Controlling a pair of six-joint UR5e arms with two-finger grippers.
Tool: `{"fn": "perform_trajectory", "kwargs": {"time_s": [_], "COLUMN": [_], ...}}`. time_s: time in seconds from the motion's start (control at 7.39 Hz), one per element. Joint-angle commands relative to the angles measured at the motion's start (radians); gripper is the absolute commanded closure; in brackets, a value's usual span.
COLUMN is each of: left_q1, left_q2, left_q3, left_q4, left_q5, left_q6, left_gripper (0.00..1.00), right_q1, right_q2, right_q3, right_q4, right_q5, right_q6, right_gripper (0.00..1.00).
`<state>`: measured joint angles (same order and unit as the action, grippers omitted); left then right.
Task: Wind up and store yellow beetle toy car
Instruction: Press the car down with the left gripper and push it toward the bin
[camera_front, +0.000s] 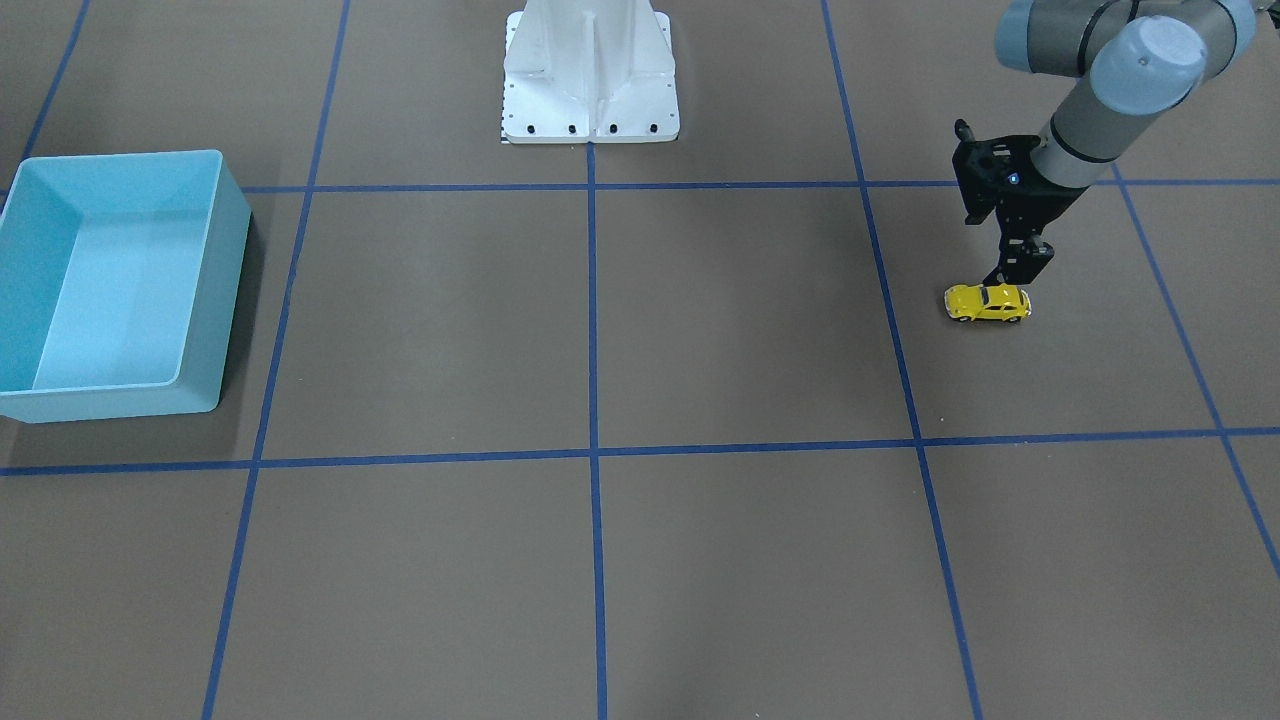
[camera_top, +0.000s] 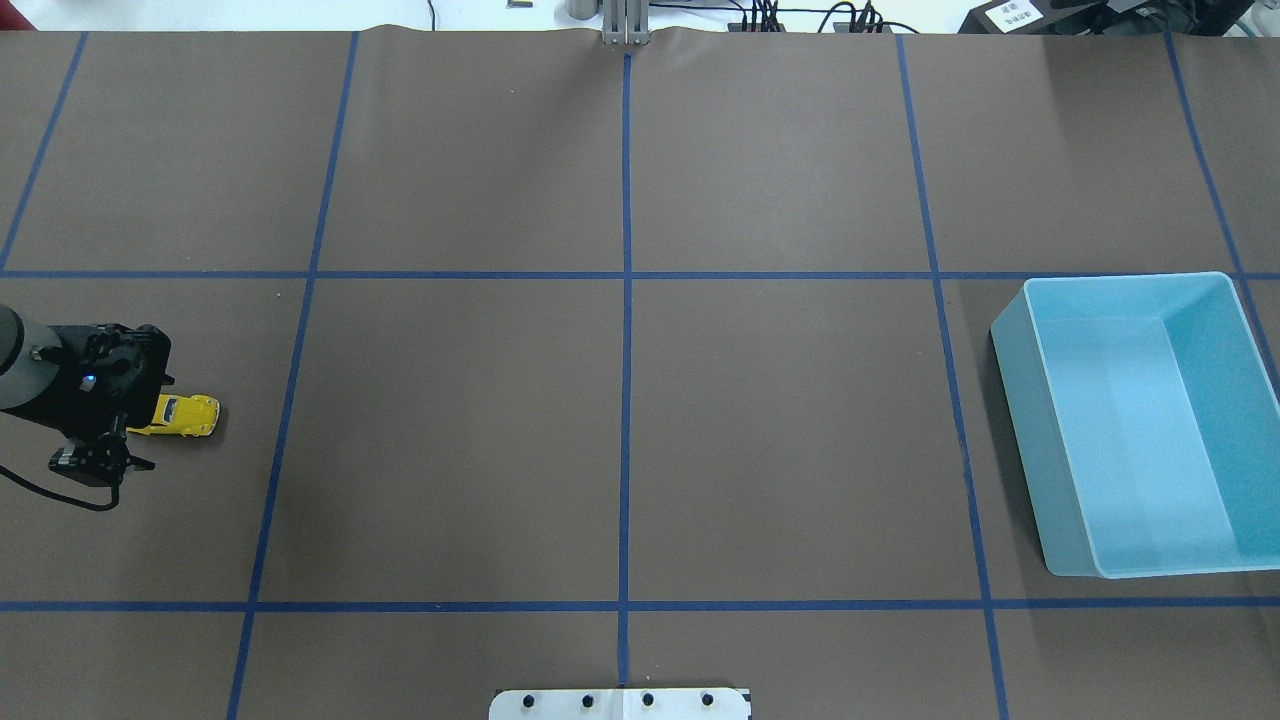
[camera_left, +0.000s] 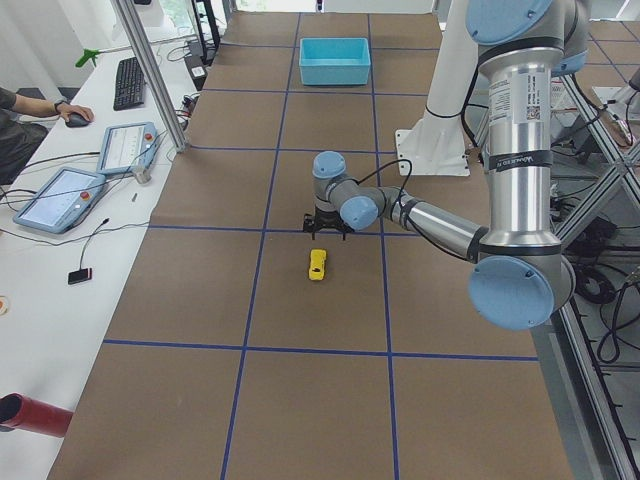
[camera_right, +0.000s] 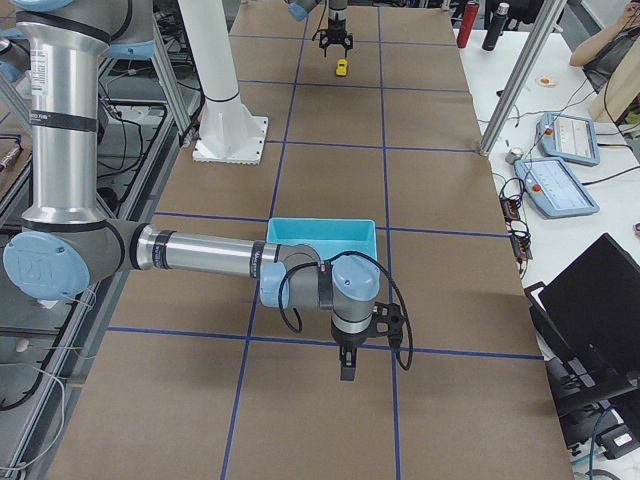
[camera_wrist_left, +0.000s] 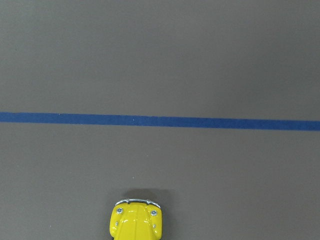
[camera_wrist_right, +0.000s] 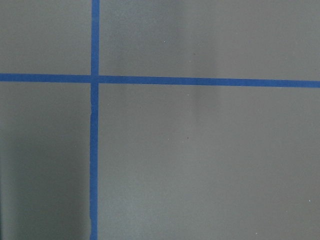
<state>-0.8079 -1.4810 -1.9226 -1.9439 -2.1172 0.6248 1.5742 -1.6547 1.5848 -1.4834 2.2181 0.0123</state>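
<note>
Left gripper (camera_front: 1012, 272) with jaws spread, just above the car (camera_front: 988, 302), car on its wheels on the desk (camera_front: 700, 330) at the robot's left end, bin (camera_front: 205, 290) well apart at the other end, right gripper (camera_right: 347, 370) near the bin, cannot tell its spread

left arm (camera_front: 1085, 120): reaching out, forearm sloping downward, wrist bent down | left gripper (camera_front: 1012, 278): pointing down, fingertips low, jaws apart | right arm (camera_right: 200, 255): forearm stretched level, wrist bent down | right gripper (camera_right: 347, 368): hanging straight down, held above the surface; jaw spacing not readable from the side
</note>
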Motion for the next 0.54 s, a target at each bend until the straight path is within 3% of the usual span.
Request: {"fn": "perform_trajectory", "kwargs": {"time_s": [0.0, 0.41], "left_q1": [-0.010, -0.025], "left_q2": [0.001, -0.025], "left_q3": [0.068, 0.129], "left_q4": [-0.059, -0.067], "left_q5": [-0.006, -0.017], "left_q6": [0.004, 0.010], "left_gripper": [0.00, 0.00], "right_q1": [0.000, 0.000], "right_q2": [0.000, 0.000], "right_q3": [0.000, 0.000], "right_q4": [0.000, 0.000], "right_q5": [0.000, 0.000], "right_q6": [0.000, 0.000], "right_gripper": [0.01, 0.01]}}
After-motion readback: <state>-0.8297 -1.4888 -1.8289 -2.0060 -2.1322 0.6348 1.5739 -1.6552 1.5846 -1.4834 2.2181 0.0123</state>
